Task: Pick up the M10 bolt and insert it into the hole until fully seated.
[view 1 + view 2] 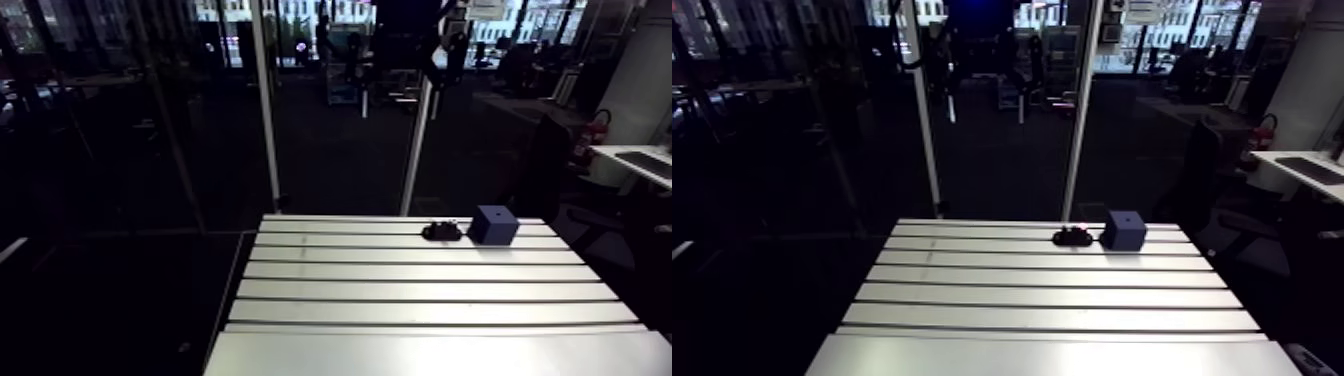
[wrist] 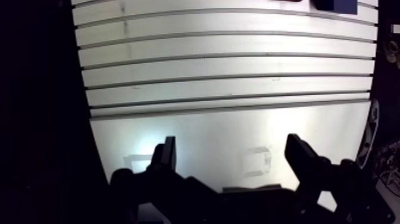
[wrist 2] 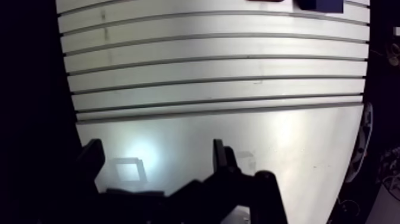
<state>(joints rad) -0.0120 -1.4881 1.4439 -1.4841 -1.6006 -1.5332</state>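
A small dark bolt [image 1: 442, 232] lies on the slotted table [image 1: 420, 290] near its far edge. Just to its right, almost touching it, stands a blue block [image 1: 493, 224]. In the wrist view my gripper [image 2: 231, 146] hovers over the smooth front strip of the table, open, with nothing between its fingers [image 2: 168, 152]. Far ahead of the gripper, across all the slots, only a corner of the blue block [image 2: 336, 5] shows. The bolt cannot be made out in the wrist view. A small dark hole shows on the block's top from here.
Long slots run across the table from side to side. Its left edge [image 1: 232, 300] drops off into darkness. Two faint square marks [image 2: 257, 161] show on the smooth front strip under the gripper.
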